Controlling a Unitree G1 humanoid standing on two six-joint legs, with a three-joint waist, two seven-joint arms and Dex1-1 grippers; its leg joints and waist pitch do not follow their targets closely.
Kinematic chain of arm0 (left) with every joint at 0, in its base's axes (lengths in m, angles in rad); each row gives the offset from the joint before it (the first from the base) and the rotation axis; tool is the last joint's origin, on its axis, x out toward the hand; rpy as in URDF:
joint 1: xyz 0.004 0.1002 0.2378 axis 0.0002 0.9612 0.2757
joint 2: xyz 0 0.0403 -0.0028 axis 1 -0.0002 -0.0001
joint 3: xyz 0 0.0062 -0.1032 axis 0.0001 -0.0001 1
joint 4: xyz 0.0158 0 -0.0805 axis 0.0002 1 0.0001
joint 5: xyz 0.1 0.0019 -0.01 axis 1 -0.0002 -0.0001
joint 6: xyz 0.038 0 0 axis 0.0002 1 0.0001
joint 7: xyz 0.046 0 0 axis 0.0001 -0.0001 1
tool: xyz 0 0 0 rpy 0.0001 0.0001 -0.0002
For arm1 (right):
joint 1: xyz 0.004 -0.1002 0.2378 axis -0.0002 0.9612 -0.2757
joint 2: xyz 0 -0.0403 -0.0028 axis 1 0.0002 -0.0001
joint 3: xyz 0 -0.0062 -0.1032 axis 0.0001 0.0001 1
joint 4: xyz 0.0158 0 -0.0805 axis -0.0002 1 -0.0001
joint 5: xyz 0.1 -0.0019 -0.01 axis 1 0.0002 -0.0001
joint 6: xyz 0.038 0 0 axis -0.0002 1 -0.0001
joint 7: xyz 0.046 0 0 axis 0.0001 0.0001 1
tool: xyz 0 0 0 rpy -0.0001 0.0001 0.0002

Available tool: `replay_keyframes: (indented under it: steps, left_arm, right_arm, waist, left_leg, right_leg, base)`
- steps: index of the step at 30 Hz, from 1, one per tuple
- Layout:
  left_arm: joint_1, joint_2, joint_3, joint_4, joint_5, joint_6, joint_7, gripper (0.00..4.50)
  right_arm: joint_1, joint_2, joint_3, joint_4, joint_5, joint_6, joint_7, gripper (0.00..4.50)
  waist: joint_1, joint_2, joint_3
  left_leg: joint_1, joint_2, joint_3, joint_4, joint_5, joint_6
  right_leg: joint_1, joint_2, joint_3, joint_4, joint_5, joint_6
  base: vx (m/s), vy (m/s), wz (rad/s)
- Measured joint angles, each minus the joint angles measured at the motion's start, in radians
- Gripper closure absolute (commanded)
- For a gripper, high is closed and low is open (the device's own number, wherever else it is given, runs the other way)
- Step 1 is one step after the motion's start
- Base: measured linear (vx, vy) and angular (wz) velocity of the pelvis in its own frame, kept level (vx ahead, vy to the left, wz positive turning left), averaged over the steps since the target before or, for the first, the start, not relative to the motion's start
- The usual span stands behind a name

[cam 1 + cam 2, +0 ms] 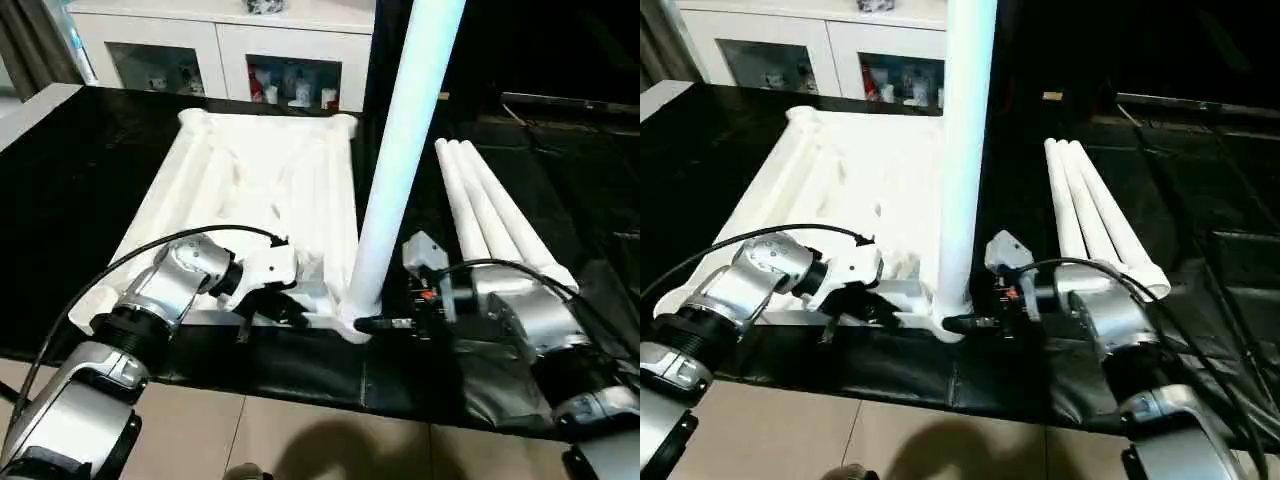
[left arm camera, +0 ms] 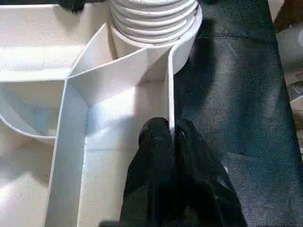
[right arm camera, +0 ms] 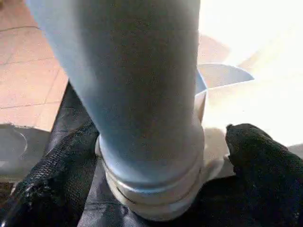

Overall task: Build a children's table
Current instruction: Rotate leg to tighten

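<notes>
One leg (image 1: 400,160) upright in top (image 1: 250,190) corner socket; three legs (image 1: 490,210) beside top unfitted. Left hand (image 2: 168,137) pinching top's rim; right hand (image 3: 142,156) wide around leg base.

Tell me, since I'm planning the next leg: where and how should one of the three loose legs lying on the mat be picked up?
Probably grip an outer loose leg of the three near its thicker end nearest the robot, coming from above with the fingers closing across its round shaft. The legs lie flat, side by side and touching, so only the outer two have a free flank. The right gripper is closest.
</notes>
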Motion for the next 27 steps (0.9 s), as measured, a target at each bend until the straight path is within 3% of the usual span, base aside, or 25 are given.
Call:
replay_keyframes:
  steps: [4,10,11,19,23,27]
  left_arm:
    - [-0.003,-0.001,0.000,0.008,0.001,-0.008,0.000,4.50]
    - [-0.008,-0.002,0.000,0.024,0.001,-0.019,-0.001,4.50]
    - [-0.011,-0.003,0.000,0.029,0.001,-0.022,-0.002,4.50]
    - [-0.018,-0.010,0.003,0.047,0.001,-0.020,-0.001,4.50]
    - [-0.017,-0.045,0.038,0.045,-0.005,0.069,0.059,4.50]
    - [0.009,-0.093,0.090,0.027,-0.023,0.176,0.172,4.50]
  right_arm:
    - [-0.006,0.011,0.006,0.016,0.000,-0.004,0.006,0.86]
    - [-0.010,0.018,0.006,0.024,0.001,-0.006,0.021,1.11]
    - [-0.010,0.018,0.006,0.024,0.001,-0.006,0.021,1.33]
    - [-0.005,0.022,0.002,0.020,0.001,-0.007,0.014,1.64]
    - [0.055,0.054,-0.058,-0.028,0.019,0.025,-0.085,1.67]
    - [0.091,0.107,-0.121,-0.032,0.024,0.037,-0.262,1.68]
  waist:
    - [0.000,0.000,0.000]
    - [0.000,0.000,0.000]
    - [0.000,0.000,0.000]
    - [0.000,0.000,0.000]
    - [0.003,-0.001,0.000]
    - [-0.016,-0.001,0.000]
  left_leg:
    - [0.000,0.000,0.000,0.000,0.000,0.000]
    - [0.001,0.000,0.000,0.001,0.000,0.000]
    - [0.001,0.000,0.000,0.001,0.000,0.000]
    - [0.001,0.000,0.000,0.001,0.000,0.000]
    - [0.003,0.000,0.000,0.003,0.000,0.000]
    - [0.008,-0.001,0.001,0.003,0.000,-0.001]
  right_leg:
    - [0.000,0.000,0.000,0.000,0.000,0.000]
    - [0.000,0.000,0.000,0.002,0.000,0.000]
    - [0.000,0.000,0.000,0.002,0.000,0.000]
    - [0.000,0.000,0.000,0.005,0.000,0.000]
    - [0.000,-0.001,0.001,0.007,0.000,0.000]
    - [0.002,-0.002,0.002,0.009,0.001,-0.002]
  base:
    - [0.000,0.000,0.00]
    - [0.000,0.000,0.00]
    - [0.000,0.000,0.00]
    - [0.000,0.000,0.00]
    - [0.000,0.000,0.00]
    - [0.000,0.000,0.00]
